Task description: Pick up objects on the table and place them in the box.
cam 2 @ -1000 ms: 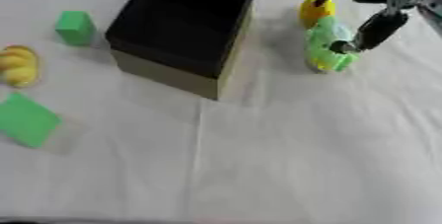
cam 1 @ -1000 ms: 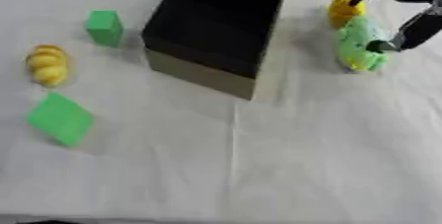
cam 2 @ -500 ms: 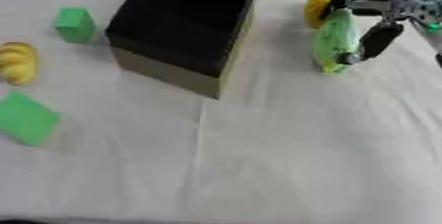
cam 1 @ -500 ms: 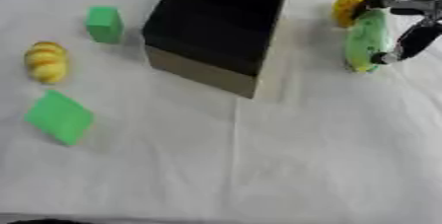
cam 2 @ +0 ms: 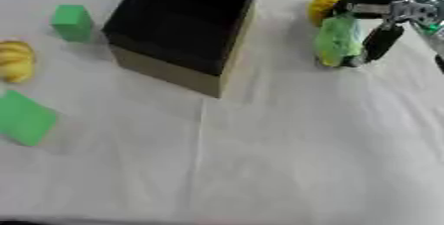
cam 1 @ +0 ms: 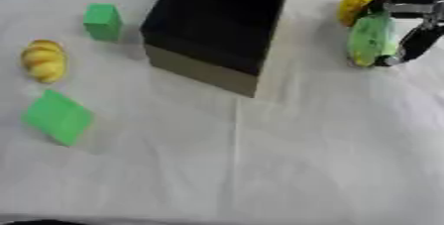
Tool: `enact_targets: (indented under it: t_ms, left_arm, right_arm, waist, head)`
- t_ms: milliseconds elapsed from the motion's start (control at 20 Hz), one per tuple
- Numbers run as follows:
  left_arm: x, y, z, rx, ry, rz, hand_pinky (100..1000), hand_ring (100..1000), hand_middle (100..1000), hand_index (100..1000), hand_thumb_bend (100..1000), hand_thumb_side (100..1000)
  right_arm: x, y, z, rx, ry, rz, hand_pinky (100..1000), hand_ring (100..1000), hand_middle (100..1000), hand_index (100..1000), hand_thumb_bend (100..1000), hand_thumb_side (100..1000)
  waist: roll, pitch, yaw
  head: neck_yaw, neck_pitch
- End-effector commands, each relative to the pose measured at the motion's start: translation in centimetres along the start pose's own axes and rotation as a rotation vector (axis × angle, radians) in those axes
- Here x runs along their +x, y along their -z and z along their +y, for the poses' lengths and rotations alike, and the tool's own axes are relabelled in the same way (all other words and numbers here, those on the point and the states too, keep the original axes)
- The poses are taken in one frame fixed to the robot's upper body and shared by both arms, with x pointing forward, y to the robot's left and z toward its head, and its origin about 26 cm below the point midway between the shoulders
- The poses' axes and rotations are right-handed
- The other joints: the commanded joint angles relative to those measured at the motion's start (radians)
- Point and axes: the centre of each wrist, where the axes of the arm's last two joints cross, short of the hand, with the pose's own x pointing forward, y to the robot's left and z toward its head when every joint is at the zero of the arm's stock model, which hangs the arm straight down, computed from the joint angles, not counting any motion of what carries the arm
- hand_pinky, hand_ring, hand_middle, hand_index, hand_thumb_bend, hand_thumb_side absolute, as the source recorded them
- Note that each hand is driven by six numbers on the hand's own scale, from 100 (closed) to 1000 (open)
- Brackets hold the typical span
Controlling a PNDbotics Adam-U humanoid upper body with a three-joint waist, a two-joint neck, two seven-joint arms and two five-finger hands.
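Note:
A black open-topped box (cam 1: 217, 26) stands at the upper middle of the white cloth. At the upper right my right hand (cam 2: 392, 16) curls its fingers and thumb around a long light-green object (cam 2: 337, 40) that touches the cloth. A yellow object (cam 2: 323, 4) lies just behind it, partly hidden by the hand. On the left lie a small green cube (cam 1: 103, 20), a yellow lumpy object (cam 1: 44, 61) and a flat green block (cam 1: 57, 117). My left hand is barely in sight at the bottom left edge.
A white cloth (cam 1: 243, 159) covers the table, with a crease running down the middle. The box's tan outer wall (cam 1: 199, 73) faces me.
My right hand has lowered and closed its fingers and thumb around the light-green object, which now stands more upright than one second ago.

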Motion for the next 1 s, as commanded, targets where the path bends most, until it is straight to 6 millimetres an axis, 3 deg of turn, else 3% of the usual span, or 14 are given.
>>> enact_targets:
  t_ms: [50,150,200,250,400,650,1000]
  left_arm:
    - [0.8,0.6,0.5,0.009,0.002,-0.026,788,856,772,943,432,568]
    - [0.8,0.6,0.4,0.008,0.001,-0.026,788,856,773,943,431,569]
    - [0.8,0.6,0.4,0.008,0.001,-0.026,788,858,773,943,430,569]
    - [0.8,0.6,0.4,0.007,0.0,-0.025,788,859,774,943,429,570]
    - [0.8,0.6,0.4,0.004,0.0,-0.026,788,860,774,943,428,570]
    - [0.8,0.6,0.4,0.001,0.003,-0.026,788,860,775,943,428,570]
    - [0.9,0.6,0.4,-0.003,0.008,-0.03,788,861,776,943,430,568]
  right_arm:
    - [-0.2,-0.7,-0.9,-0.053,0.004,-0.007,897,890,704,767,255,100]
    - [0.0,-1.0,-1.3,-0.105,0.018,-0.023,888,869,667,735,205,100]
    - [0.2,-1.2,-1.6,-0.133,0.021,-0.025,878,851,639,708,115,100]
    - [0.3,-1.4,-1.8,-0.159,0.023,-0.025,874,844,626,698,160,100]
    - [0.8,-1.7,-2.6,-0.227,0.017,-0.027,868,831,616,693,105,100]
    - [1.8,-2.5,-4.2,-0.29,0.0,-0.048,869,832,628,705,100,100]
    - [5.2,-5.0,-8.9,-0.388,-0.051,-0.147,874,837,639,714,100,100]
  waist:
    - [-0.006,-0.003,0.003]
    - [-0.007,-0.003,0.003]
    - [-0.007,-0.004,0.003]
    - [-0.007,-0.005,0.002]
    - [-0.009,-0.011,0.003]
    - [-0.012,-0.024,0.002]
    - [-0.019,-0.044,0.0]
  head:
    - [-0.002,-0.007]
    - [-0.002,-0.006]
    - [-0.001,-0.005]
    - [-0.001,-0.005]
    - [-0.001,-0.003]
    - [0.0,-0.002]
    - [0.004,0.005]
